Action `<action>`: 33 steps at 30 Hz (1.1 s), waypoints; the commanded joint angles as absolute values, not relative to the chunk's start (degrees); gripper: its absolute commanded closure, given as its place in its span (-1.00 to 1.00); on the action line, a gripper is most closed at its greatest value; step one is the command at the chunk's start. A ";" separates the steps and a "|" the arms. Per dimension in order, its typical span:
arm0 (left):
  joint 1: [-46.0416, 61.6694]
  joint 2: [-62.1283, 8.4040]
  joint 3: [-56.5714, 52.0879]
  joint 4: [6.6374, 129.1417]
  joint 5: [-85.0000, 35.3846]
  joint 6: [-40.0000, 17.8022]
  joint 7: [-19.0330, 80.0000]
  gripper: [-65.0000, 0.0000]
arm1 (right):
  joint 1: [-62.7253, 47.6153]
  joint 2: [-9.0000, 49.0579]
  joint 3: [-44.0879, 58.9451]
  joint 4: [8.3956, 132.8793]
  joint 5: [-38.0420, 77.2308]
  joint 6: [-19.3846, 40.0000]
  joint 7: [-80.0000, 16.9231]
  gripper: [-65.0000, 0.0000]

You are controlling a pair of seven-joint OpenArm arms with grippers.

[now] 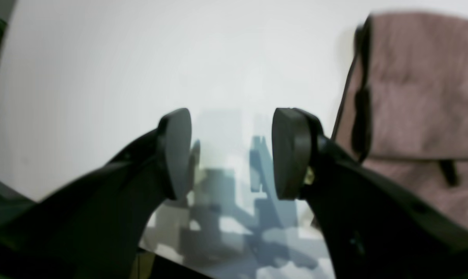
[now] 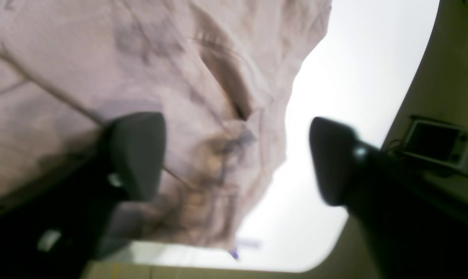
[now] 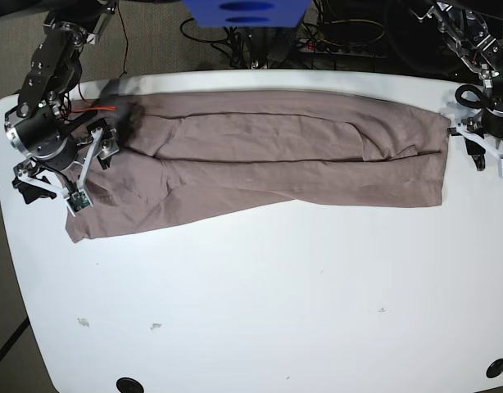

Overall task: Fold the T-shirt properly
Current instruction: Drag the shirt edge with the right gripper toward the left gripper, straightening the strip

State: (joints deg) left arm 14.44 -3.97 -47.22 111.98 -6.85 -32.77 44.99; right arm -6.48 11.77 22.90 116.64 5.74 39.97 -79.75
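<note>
The T-shirt (image 3: 268,155) is a mauve-brown cloth folded into a long band across the far half of the white table (image 3: 260,303). My right gripper (image 3: 89,168) stands at the shirt's left end in the base view. Its fingers are spread wide over the crumpled fabric (image 2: 179,97), and nothing is pinched between them. The right gripper (image 2: 234,159) is open. My left gripper (image 1: 234,153) is open over bare table, just off the shirt's right end (image 1: 420,97). In the base view the left gripper (image 3: 485,151) sits beside that edge.
A blue box (image 3: 243,10) and a tangle of cables (image 3: 342,45) lie beyond the table's far edge. Two dark holes (image 3: 129,382) mark the table's front corners. A small grey device (image 2: 439,145) sits on the floor off the table's rounded edge.
</note>
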 commanded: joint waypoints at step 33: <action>15.52 5.14 -34.42 114.24 -6.99 -32.75 43.91 1.00 | -4.88 12.53 13.41 119.60 5.23 40.00 -71.52 1.00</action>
